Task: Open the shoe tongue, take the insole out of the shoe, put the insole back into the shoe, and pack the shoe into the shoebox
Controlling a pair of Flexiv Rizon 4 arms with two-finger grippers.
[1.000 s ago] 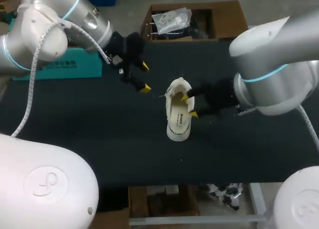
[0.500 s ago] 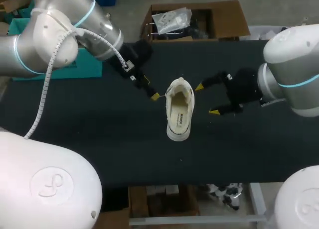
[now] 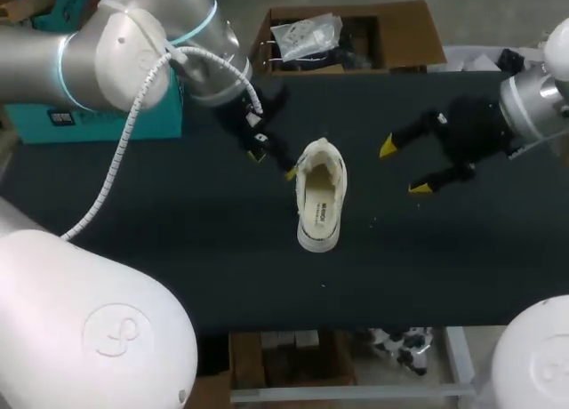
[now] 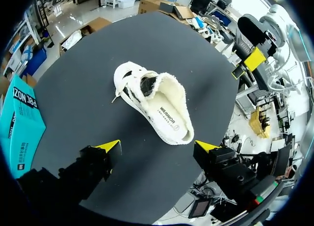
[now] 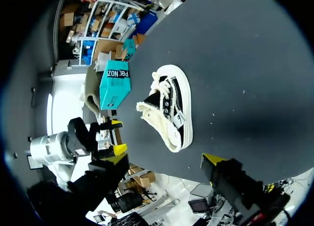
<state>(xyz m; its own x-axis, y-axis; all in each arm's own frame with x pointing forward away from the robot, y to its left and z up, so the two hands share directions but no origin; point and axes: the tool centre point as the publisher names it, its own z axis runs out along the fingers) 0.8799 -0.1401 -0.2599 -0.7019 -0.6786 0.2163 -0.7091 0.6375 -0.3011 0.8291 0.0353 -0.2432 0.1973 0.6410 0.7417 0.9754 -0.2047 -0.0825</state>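
left pincer [image 4: 157, 146] and right pincer [image 5: 164, 156] spread; both wrist views show black on the shoe [image 5: 171, 113]

Mid-surface: the shoe [image 3: 320, 196] is the lone obstacle.
Shoe's far-left side: left tool [image 3: 274, 164], fingers spread, crowds the toe end.
Shoe's right side: bare surface [image 3: 178, 249] runs to the right tool [image 3: 404, 167], fingers spread.
Near edge: bare strip, passable.

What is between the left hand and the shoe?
Nothing visible. The left hand is open, and the shoe lies just ahead of its fingers, with only table between them.
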